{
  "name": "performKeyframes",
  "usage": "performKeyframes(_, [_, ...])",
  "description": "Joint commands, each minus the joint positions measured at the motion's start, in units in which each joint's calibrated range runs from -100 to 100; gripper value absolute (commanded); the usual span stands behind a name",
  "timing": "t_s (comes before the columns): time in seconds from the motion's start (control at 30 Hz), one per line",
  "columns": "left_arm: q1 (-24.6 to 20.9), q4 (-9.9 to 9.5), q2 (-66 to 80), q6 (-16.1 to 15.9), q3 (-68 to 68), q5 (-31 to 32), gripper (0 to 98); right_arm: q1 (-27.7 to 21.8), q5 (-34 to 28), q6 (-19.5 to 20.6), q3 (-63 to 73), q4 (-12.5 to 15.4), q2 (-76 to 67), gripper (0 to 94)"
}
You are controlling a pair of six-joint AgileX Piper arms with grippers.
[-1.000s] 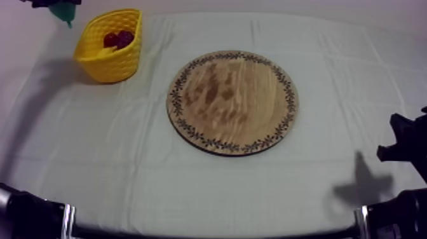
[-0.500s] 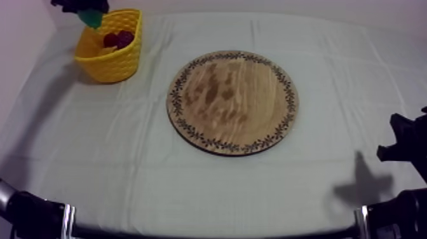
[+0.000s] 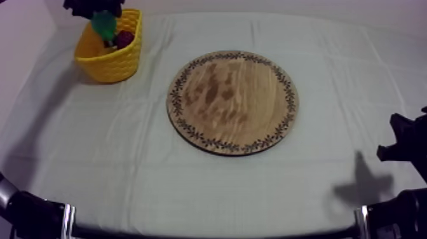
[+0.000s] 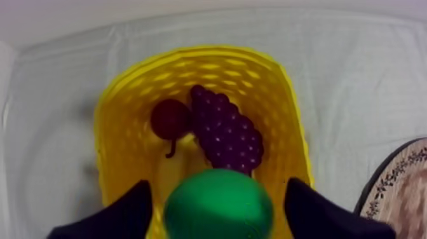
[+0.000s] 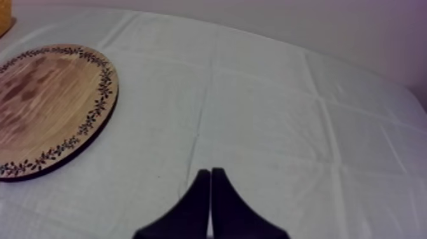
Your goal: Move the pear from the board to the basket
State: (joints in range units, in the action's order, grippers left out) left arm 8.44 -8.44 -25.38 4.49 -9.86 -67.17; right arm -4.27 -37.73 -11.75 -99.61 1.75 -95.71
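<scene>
1. our left gripper (image 4: 219,213) is opening around the pear (image 4: 219,202), just above the yellow basket (image 4: 293,127).
2. let go here, the pear could strike the bunch of grapes (image 4: 229,130) or the small red fruit (image 4: 168,119) below the fingers and bounce over the rim.
3. our right gripper (image 5: 210,191) has its fingers pressed together, near the wooden board (image 5: 44,102).
4. the pear hides the basket floor beneath the fingers; a pale shape (image 4: 173,170) there is possibly more fruit.
</scene>
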Motion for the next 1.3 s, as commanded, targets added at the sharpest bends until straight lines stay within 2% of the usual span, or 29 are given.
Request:
performKeyframes(0.0, [-0.05, -0.25, -0.11, 0.35, -0.38, -0.24, 91.2, -0.01, -0.01, 0.01, -0.05, -0.02, -0.05, 0.5])
performKeyframes(0.17, [-0.33, -0.42, 0.26, 0.72, -0.51, -0.49, 94.6, -0.01, -0.01, 0.01, -0.05, -0.02, -0.05, 0.5])
performKeyframes(0.27, [-0.58, -0.49, 1.37, 0.99, -0.32, -0.34, 88.5, -0.01, -0.01, 0.01, -0.05, -0.02, -0.05, 0.5])
performKeyframes(0.33, [-0.89, -0.61, 2.84, 1.49, 0.14, 0.64, 79.6, -0.01, -0.01, 0.01, -0.05, -0.02, -0.05, 0.5])
performKeyframes(0.43, [-1.75, -0.59, 6.29, 2.04, 1.78, 3.79, 60.8, -0.01, -0.01, 0.01, -0.05, -0.02, -0.05, 0.5])
performKeyframes(0.63, [-4.5, 0.03, 17.3, 1.14, 9.47, 14.66, 23.3, -0.01, -0.01, 0.01, -0.05, -0.02, -0.05, 0.5])
performKeyframes(0.77, [-5.81, 0.69, 26.35, -0.04, 17.24, 20.26, 9.8, -0.01, -0.01, 0.01, -0.05, -0.02, -0.05, 0.5])
performKeyframes(0.93, [-6.62, 1.21, 38.47, -0.48, 27.96, 23.15, 2.4, -0.01, -0.01, 0.01, -0.05, -0.02, -0.05, 0.5])
performKeyframes(1.1, [-6.4, -0.13, 51.75, 1.47, 39.68, 25.27, 0.4, -0.01, -0.01, 0.01, -0.05, -0.02, -0.05, 0.5])
performKeyframes(1.27, [-5.83, -0.87, 65.41, 1.44, 53.19, 29.56, 0.1, -0.01, -0.01, 0.01, -0.05, -0.02, -0.05, 0.5])
